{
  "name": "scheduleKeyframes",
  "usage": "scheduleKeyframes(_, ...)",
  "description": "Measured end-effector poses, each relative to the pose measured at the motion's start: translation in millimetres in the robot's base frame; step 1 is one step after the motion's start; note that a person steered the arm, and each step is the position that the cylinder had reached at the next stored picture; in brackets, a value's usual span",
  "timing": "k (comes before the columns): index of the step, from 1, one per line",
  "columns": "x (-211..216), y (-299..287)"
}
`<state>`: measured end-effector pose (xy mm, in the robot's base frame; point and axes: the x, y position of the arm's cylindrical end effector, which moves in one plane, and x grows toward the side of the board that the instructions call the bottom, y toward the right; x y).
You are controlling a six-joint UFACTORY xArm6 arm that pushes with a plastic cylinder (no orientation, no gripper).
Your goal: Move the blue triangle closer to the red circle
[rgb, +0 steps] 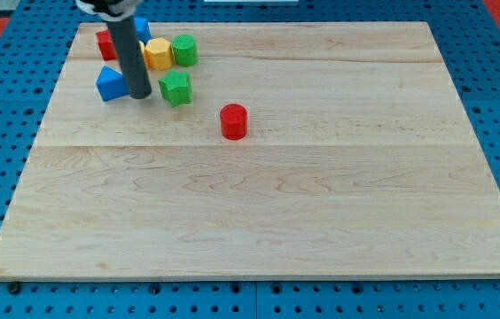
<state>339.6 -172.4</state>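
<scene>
Here, in the single camera view, my tip (140, 96) rests on the wooden worktop (259, 213) near the view's top left corner. The end effector is only a straight dark rod, so it has nothing that opens or closes and it holds nothing; it can only push.

The blue triangle (111, 83) lies just beside my tip, on the side of the view's left, and it seems to touch the rod or almost touch it; I cannot tell which. The green star-shaped block (176, 89) is just beside my tip on the opposite side. The red circle (233, 121) stands well apart from my tip, toward the view's right and a little lower.

Behind the rod, toward the view's top, there are a yellow hexagon-like block (157, 54), a green round block (184, 50), a red block (105, 43) and a second blue block (142, 27), both partly hidden by the rod.

As I judge it, the task is at its beginning: the triangle is far from the circle. My tip stands between them, so it must probably go around to the triangle's far side, then push rightward while avoiding the green star.
</scene>
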Motion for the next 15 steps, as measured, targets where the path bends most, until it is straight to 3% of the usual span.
scheduleKeyframes(1,-11,24)
scheduleKeyframes(2,3,102)
scheduleKeyframes(3,-6,87)
scheduleKeyframes(4,-52,72)
scheduleKeyframes(6,-45,-31)
scheduleKeyframes(10,1,-82)
scheduleKeyframes(11,0,-8)
scheduleKeyframes(13,-3,47)
scheduleKeyframes(14,-4,-6)
scheduleKeyframes(15,11,-3)
